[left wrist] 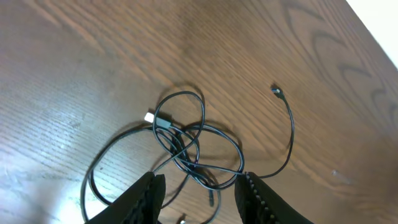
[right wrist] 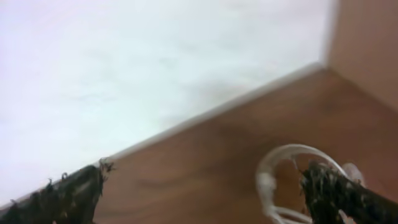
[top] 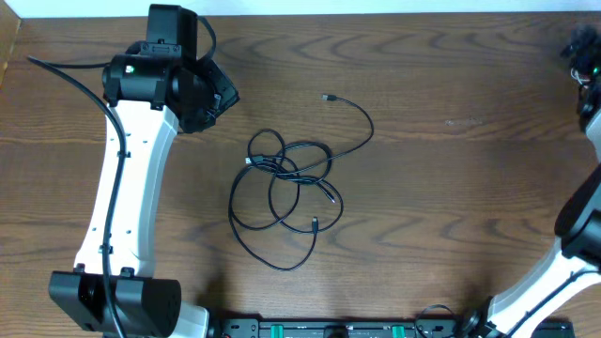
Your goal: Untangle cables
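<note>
A tangle of thin black cables point(top: 286, 174) lies looped on the middle of the wooden table, with one strand arcing out to a small plug point(top: 327, 97). My left gripper point(top: 221, 99) hovers to the upper left of the tangle. In the left wrist view the tangle point(left wrist: 186, 143) lies just ahead of my open, empty jaws point(left wrist: 199, 180). My right gripper point(right wrist: 205, 174) is open at the table's far right back corner. A short white cable point(right wrist: 273, 168) curls beside its right finger. Whether they touch is unclear.
The left arm's white link point(top: 127, 188) runs down the left side, with a thick black cord point(top: 70, 75) leading off it. The right arm's base point(top: 573, 235) stands at the front edge. A rail with green markings point(top: 329, 329) lines the front edge. A white wall point(right wrist: 155, 56) borders the table's edge.
</note>
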Controlling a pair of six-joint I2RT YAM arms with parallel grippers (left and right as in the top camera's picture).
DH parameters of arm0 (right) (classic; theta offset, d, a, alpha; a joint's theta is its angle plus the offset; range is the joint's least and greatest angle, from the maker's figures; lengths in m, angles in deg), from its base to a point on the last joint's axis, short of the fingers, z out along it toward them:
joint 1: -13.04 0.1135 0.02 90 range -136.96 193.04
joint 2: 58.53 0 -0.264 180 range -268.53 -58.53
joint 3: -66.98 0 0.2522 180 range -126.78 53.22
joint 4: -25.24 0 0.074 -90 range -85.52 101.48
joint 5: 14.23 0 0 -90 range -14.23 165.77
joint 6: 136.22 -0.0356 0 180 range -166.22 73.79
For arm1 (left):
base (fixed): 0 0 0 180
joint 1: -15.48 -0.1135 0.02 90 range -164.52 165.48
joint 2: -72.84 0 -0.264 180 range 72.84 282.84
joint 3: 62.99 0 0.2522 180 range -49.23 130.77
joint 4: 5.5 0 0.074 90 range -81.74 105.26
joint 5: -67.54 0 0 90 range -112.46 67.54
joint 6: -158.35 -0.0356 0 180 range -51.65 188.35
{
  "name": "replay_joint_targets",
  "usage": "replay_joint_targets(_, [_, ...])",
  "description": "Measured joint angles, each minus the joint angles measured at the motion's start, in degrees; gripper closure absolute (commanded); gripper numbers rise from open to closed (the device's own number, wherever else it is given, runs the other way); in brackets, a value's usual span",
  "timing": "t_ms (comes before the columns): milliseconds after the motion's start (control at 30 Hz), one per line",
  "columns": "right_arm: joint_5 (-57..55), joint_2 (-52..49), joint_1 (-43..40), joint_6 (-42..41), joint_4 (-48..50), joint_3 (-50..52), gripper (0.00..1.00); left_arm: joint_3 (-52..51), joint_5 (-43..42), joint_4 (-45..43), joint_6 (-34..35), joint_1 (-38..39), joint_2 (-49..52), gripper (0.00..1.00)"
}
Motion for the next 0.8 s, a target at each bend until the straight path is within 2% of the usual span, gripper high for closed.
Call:
replay_joint_targets(100, [7.91, 5.97, 1.53, -1.75, -3.21, -0.02, 0.01, 0.0, 0.02, 0.31, -2.67, 0.39, 0.0, 0.57])
replay_joint_targets(200, [20.7, 11.02, 3.39, -6.45, -4.46, -0.31, 0.01, 0.0, 0.02, 0.57, -5.88, 1.9, 0.0, 0.57])
replay_joint_targets(333, [35.15, 12.76, 5.62, -10.4, -6.43, -0.63, 0.01, -1.9, -0.02, 0.48, -9.11, 5.27, -0.07, 0.55])
replay_joint_targets(433, [42.42, 12.55, 8.0, -10.97, -13.64, -0.57, 0.01, -5.31, -0.44, 0.52, -11.91, 7.89, -0.07, 0.54])
replay_joint_targets(633, [47.95, 12.22, 12.39, -2.82, -29.86, -0.46, 0.01, -13.33, -1.99, -0.04, -16.79, 11.52, -0.07, 0.53])
replay_joint_targets(800, [46.4, 12.2, 15.15, 6.38, -43.21, -0.35, 0.09, -19.43, -2.45, -2.93, -18.05, 11.67, -0.07, 0.52])
